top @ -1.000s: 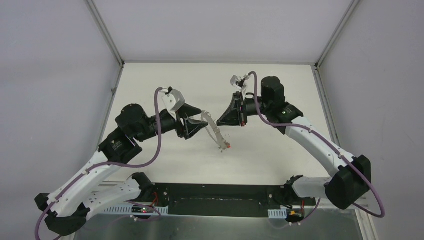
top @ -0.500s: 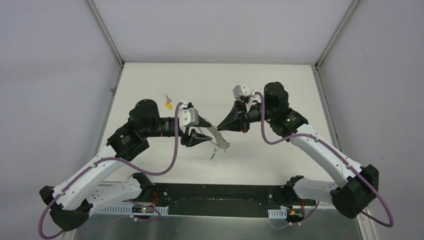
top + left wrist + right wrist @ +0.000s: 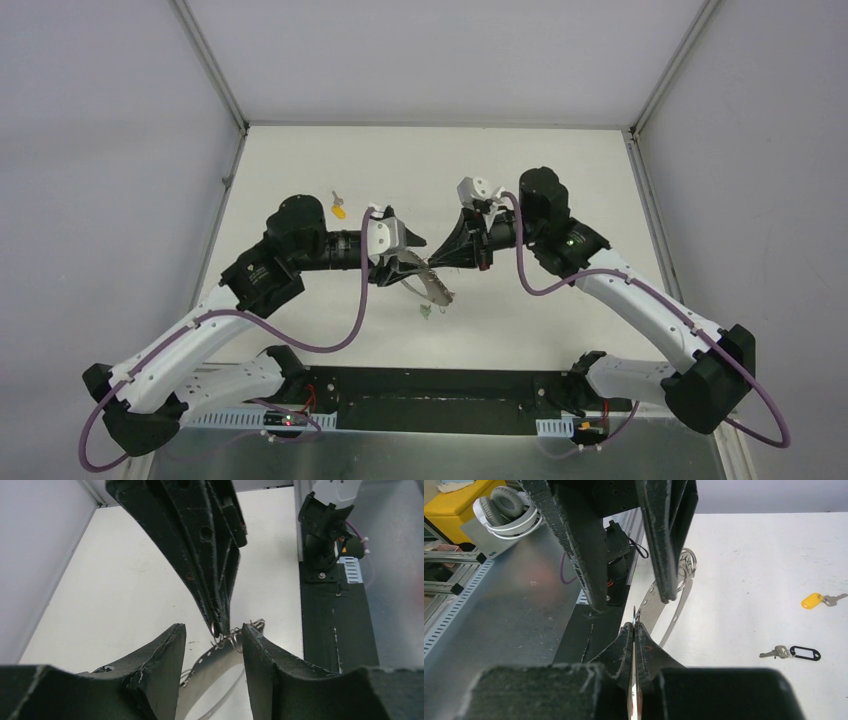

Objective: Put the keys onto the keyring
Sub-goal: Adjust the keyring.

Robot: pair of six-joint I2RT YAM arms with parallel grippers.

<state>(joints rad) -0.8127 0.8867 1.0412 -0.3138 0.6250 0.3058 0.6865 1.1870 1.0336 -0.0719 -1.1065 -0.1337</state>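
You held the keyring [image 3: 428, 281] aloft between both arms, above the counter [image 3: 560, 160]. The left pincer [image 3: 212, 645] stood half open near the strap, not yet gripping it. The right pincer [image 3: 634, 630] was fully closed on a small ring, presumably for threading. Yellow key [image 3: 816, 600] and black key [image 3: 791, 652] lay on the left. No containers were present.

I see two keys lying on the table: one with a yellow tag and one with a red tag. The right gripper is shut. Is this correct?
Not fully. The second key's tag is black, not red; the right wrist view shows it lying on the table near the yellow-tagged key. The rest holds: both keys lie on the table, and the right gripper is shut.
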